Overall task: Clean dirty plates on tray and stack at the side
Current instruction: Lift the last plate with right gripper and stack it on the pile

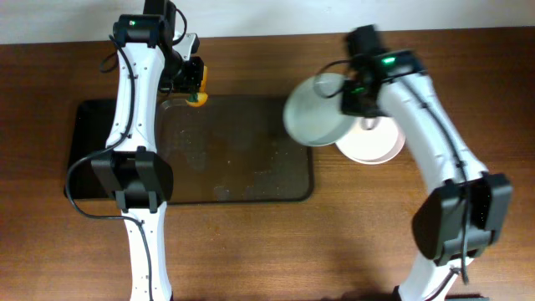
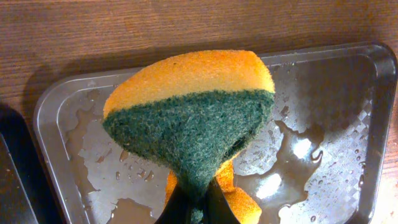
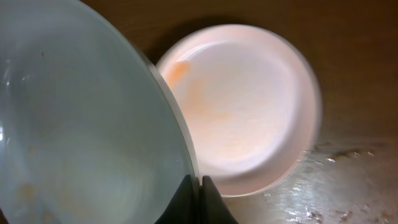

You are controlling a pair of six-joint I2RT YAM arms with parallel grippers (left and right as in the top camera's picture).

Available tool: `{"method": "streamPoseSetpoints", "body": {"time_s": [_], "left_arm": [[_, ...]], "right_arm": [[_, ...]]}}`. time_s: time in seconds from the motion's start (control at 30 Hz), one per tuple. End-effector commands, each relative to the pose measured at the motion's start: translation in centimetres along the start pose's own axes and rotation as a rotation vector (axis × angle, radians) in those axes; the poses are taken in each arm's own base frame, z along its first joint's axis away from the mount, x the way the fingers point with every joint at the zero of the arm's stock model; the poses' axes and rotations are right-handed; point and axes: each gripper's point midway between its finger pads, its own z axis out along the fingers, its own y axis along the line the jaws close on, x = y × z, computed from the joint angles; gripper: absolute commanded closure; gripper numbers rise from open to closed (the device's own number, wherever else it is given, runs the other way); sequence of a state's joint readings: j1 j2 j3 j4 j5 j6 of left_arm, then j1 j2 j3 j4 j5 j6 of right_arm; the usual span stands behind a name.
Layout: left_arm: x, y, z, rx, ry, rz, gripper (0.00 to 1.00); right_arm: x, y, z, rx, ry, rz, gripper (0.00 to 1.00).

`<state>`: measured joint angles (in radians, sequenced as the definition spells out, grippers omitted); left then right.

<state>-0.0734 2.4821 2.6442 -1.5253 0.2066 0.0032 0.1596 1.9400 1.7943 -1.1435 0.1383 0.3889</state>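
Overhead and wrist views of a two-arm plate-cleaning station on a brown wooden table (image 1: pixel 334 247). The left gripper (image 1: pixel 191 79) is shown clamped on a yellow foam sponge with a dark green scouring face (image 2: pixel 193 106), which is held above the far edge of the dark, wet rectangular metal tray (image 1: pixel 242 159). Water droplets and scattered crumbs are seen on the tray floor, and no plate lies on it.

The right gripper (image 1: pixel 355 92) is closed on the rim of a pale grey-green round plate (image 1: pixel 313 113). This plate is held tilted in the air over the right far corner of the tray. A white round plate (image 1: pixel 376 144) rests on the table just right of the tray, partly beneath the raised plate.

The step in hand is judged to be the transfer of the grey-green plate onto the white plate.

Hazards from here:
- **Slipping:** the plate is pinched only at its rim, so it could rotate or slide out of the fingers, the more so if the surface is wet.
- **Poor stacking:** a tilted release could chip the lower plate or leave the stack off-centre.
- **Residue:** faint orange smears are visible on both plates in the right wrist view, so dirt may be stacked in.
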Motion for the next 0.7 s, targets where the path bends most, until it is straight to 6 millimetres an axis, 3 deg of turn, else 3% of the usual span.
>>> {"method": "streamPoseSetpoints", "body": {"time_s": [0.0, 0.03, 0.17, 0.3, 0.33, 0.37, 0.4, 0.43, 0.53, 0.67], "left_arm": [[-0.2, -0.1, 0.4, 0.007, 0.0, -0.008, 1.0], [-0.2, -0.1, 0.4, 0.007, 0.0, -0.008, 0.99], [-0.2, -0.1, 0.4, 0.007, 0.0, -0.008, 1.0], [0.0, 1.0, 0.4, -0.056, 0.008, -0.013, 0.99], [0.3, 2.3, 0.2, -0.127, 0.015, -0.062, 1.0], [0.7, 3.6, -0.1, -0.174, 0.022, -0.117, 0.99], [1.1, 4.5, -0.7, -0.189, 0.032, -0.162, 0.99], [1.5, 5.3, -1.3, -0.195, 0.039, -0.197, 1.0], [2.8, 9.9, -3.9, -0.28, 0.039, -0.343, 0.99], [3.7, 14.3, -5.0, -0.363, 0.028, -0.445, 1.0]], "right_arm": [[0.0, -5.7, 1.4, 0.004, 0.062, 0.151, 0.96], [0.6, -7.9, 2.8, 0.029, 0.097, 0.196, 0.96], [1.8, -11.4, 6.9, 0.06, 0.134, 0.275, 0.96], [3.6, -10.1, 8.9, 0.005, 0.183, 0.208, 0.96], [4.1, -9.6, 9.1, -0.006, 0.195, 0.183, 0.78], [4.2, -9.3, 9.1, -0.007, 0.198, 0.175, 0.45], [4.2, -9.2, 9.1, -0.011, 0.199, 0.174, 0.26], [4.3, -9.1, 9.0, -0.017, 0.204, 0.175, 0.19], [3.2, -8.0, 7.3, -0.068, 0.188, 0.173, 0.15], [0.4, -5.5, 2.6, -0.109, 0.081, 0.12, 0.14]]}}
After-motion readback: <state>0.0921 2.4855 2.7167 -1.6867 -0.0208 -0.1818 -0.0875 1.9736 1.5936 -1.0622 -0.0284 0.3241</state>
